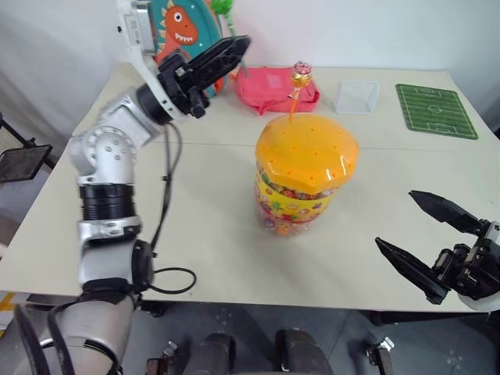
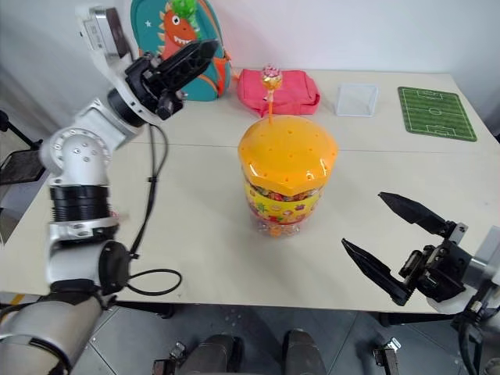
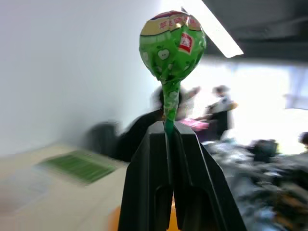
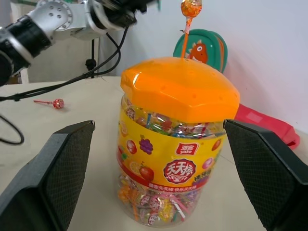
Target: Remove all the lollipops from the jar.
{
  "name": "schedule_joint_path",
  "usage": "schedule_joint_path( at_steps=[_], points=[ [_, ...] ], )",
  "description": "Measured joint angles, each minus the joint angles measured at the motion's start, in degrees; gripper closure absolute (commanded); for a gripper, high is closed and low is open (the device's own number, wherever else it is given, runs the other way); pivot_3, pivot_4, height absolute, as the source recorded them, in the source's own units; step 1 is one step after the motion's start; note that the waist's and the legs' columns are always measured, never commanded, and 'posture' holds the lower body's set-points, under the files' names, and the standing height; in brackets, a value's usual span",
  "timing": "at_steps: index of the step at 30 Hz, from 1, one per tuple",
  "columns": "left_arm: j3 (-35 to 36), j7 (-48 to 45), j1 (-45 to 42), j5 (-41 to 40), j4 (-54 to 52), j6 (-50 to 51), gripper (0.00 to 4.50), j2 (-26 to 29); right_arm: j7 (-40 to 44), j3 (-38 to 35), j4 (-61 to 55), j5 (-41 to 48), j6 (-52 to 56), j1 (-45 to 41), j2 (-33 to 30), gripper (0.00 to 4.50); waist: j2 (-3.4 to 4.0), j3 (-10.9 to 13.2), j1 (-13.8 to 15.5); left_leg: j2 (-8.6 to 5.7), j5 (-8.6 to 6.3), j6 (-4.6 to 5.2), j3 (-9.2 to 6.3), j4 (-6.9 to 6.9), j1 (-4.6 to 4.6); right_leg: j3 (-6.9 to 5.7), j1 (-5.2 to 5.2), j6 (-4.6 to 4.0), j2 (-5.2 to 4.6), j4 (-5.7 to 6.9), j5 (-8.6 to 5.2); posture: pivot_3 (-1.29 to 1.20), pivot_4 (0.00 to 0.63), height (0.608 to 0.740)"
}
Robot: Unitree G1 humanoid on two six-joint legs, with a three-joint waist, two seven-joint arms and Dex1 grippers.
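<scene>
3 lollipops: green [image 3: 172,44], orange [image 1: 301,76], red [image 4: 57,103]; 1 jar [image 1: 306,176]; 2 grippers.

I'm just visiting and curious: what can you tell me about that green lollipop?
The green lollipop has a round head in shiny green wrapper printed with small apples and a red label, twisted tight below the head. It stands upright, pinched by its stick between the shut black fingers of the left tool, raised above the table's far left, near a dinosaur backpack.

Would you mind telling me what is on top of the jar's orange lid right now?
One orange lollipop stands upright with its stick in a hole near the back of the jar lid. How far the stick reaches inside is hidden by the lid.
</scene>
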Motion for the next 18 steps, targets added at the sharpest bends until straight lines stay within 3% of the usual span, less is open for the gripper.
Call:
schedule_joint_path(
  at_steps=[3, 8, 13, 18],
  points=[
    [-5.4, 1.8, 6.6, 8.3, 1.4, 6.8, 4.46, 11.4, 1.8, 1.9, 2.2, -1.0, -0.2, -2.2, -0.5, 0.00, 0.07, 0.0, -0.6, 0.00, -0.02, -0.04, -0.08, -0.11, 0.04, 0.15, -0.20, 0.00, 0.15, 0.06, 0.00, 0.00, 0.150, 0.740],
    [-8.9, -0.3, 21.0, 12.0, -5.1, 14.5, 4.46, 21.8, 6.6, 4.6, 4.3, -2.1, -1.5, -4.4, -1.7, 0.00, -0.10, 0.0, 0.5, 0.00, -0.07, -0.10, -0.36, 0.13, -0.47, 0.42, -0.63, -0.03, 0.12, 0.21, 0.01, 0.00, 0.150, 0.740],
    [-7.3, 0.1, 29.9, 11.7, -16.8, 22.3, 4.46, 27.3, 14.1, 8.0, 7.7, -3.4, -3.3, -5.7, -3.3, 0.00, -0.11, 0.0, 1.5, -0.11, -0.11, -0.03, -0.32, 0.19, -0.47, 0.47, -0.54, -0.03, 0.00, 0.13, 0.01, 0.00, 0.150, 0.740],
    [-6.0, 2.0, 38.3, 11.6, -21.3, 25.5, 4.46, 27.9, 22.6, 10.2, 8.2, -4.9, -4.9, -2.9, -6.1, 0.00, -0.09, 0.0, 1.3, 0.01, -0.11, -0.04, -0.25, 0.10, -0.40, 0.56, -0.58, -0.05, 0.13, 0.12, 0.00, 0.00, 0.150, 0.740]
  ],
)
